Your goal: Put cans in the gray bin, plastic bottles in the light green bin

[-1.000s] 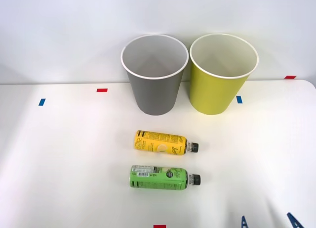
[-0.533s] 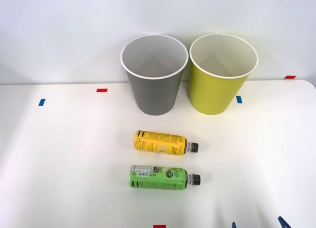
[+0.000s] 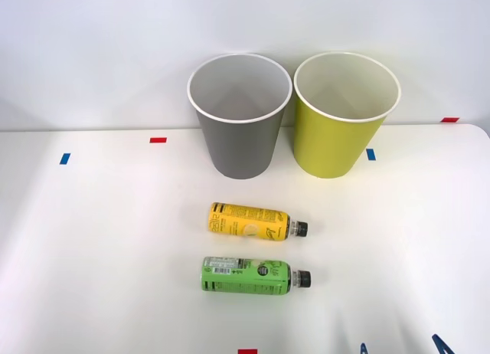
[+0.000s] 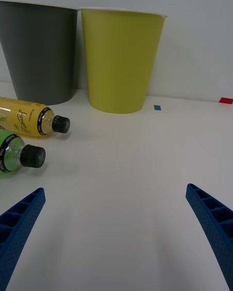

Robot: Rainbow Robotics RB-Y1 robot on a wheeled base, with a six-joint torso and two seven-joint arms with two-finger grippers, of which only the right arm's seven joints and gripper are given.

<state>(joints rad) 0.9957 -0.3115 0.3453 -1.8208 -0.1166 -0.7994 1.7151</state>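
Two plastic bottles with black caps lie on their sides on the white table, caps pointing right: a yellow-labelled bottle [image 3: 249, 220] [image 4: 28, 116] and, nearer me, a bright green bottle [image 3: 246, 276] [image 4: 13, 155]. Behind them the gray bin [image 3: 240, 118] [image 4: 40, 53] and the light green bin [image 3: 341, 120] [image 4: 121, 60] stand upright side by side, the gray one on the left. My right gripper [image 3: 401, 348] [image 4: 114, 190] is open low at the front right, right of the green bottle's cap, with nothing between its blue fingers [image 4: 213, 220]. The cans are out of view.
Small red tape marks [image 3: 158, 139] and blue tape marks [image 3: 65, 158] dot the table [image 3: 107, 247]. A white wall rises just behind the bins. The table's right edge curves away near a red mark [image 3: 450, 119].
The blue fingertips have shifted left and a little lower along the front view's bottom edge, mostly in the first half second. Bottles and bins have not moved.
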